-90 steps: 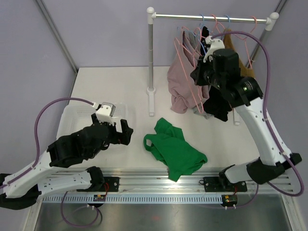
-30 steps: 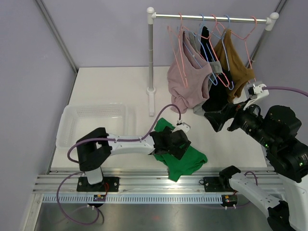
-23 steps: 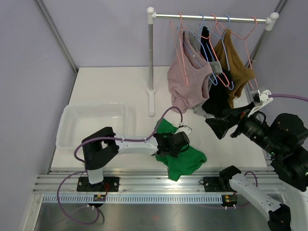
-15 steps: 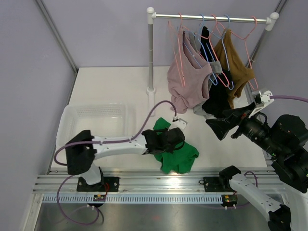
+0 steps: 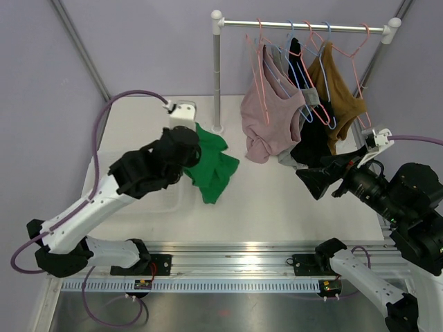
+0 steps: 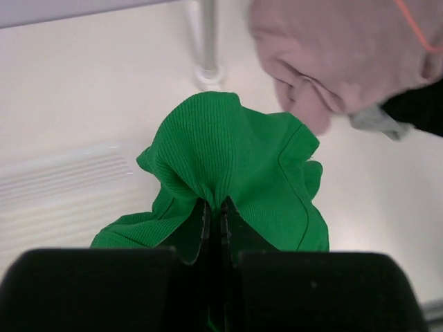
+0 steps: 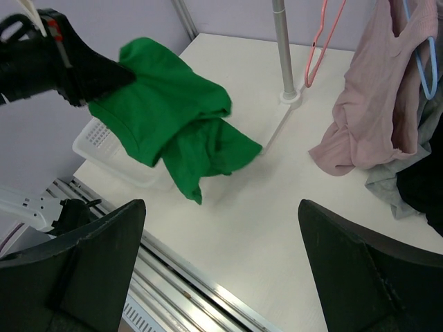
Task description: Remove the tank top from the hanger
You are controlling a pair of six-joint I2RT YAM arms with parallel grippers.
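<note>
The green tank top (image 5: pixel 211 166) hangs bunched in the air, off any hanger, with my left gripper (image 5: pixel 193 151) shut on its upper fold. In the left wrist view the jaws (image 6: pixel 214 207) pinch the green cloth (image 6: pixel 228 152) tightly. The right wrist view shows the top (image 7: pixel 173 117) drooping over the basket's corner. An empty pink hanger (image 5: pixel 253 50) hangs at the left of the rail (image 5: pixel 304 26). My right gripper (image 5: pixel 325 173) stands open and empty, high at the right, facing left across the table.
Pink (image 5: pixel 273 114), grey, black and brown (image 5: pixel 339 90) tops hang on hangers on the rail. The rack's post and foot (image 5: pixel 218 131) stand just behind the green top. A white basket (image 7: pixel 104 149) lies under my left arm at the table's left.
My left gripper shut on the green top at the table's front and carried it up and back left, over the basket's right edge. The right arm has drawn back from the rack.
</note>
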